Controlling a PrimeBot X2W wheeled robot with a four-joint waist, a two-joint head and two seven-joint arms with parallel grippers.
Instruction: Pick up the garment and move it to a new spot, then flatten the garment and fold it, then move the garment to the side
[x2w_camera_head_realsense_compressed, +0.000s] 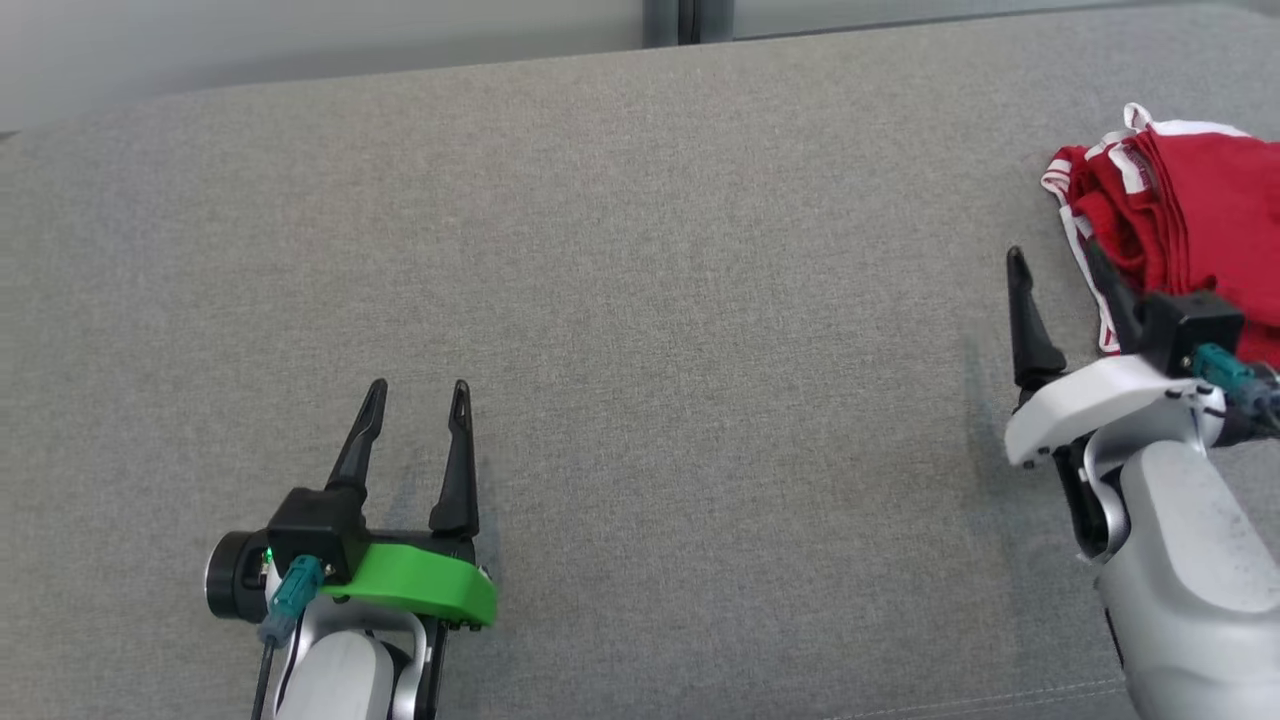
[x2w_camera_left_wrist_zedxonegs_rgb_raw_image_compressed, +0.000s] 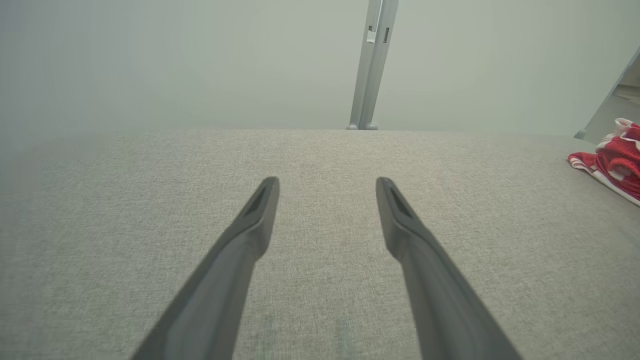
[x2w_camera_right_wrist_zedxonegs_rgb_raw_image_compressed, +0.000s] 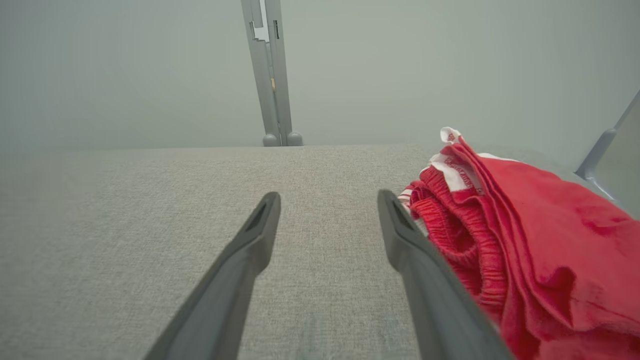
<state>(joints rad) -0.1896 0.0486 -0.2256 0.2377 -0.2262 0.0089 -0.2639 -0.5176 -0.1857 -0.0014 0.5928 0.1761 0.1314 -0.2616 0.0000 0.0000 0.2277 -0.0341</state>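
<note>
Since the red jersey shirt (x2w_camera_head_realsense_compressed: 1190, 200) lies in a compact, layered bundle at the far right of the grey cloth-covered counter (x2w_camera_head_realsense_compressed: 650, 250), I judge the fold and the move aside to be as good as done. Its red-and-white striped trim faces the middle of the counter, and a small white tag pokes up at the back. No print is visible from here.

My right claw (x2w_camera_head_realsense_compressed: 1055, 250) stands with its jaws wide apart and nothing between them. In the right wrist view its outer finger (x2w_camera_right_wrist_zedxonegs_rgb_raw_image_compressed: 430, 285) runs along the ribbed edge of the shirt, just beside it. I cannot tell whether it actually touches the cloth. That placement makes sense to me as a let-go position, low and at the bundle's inner edge.

My left claw (x2w_camera_head_realsense_compressed: 419, 385) is also spread open and empty. It sits low over bare cloth near the front left, well apart from the shirt, where it cannot disturb the fold.

If I back the right arm off, I would want that outer finger clear of the trim so it does not drag a layer loose.
</note>
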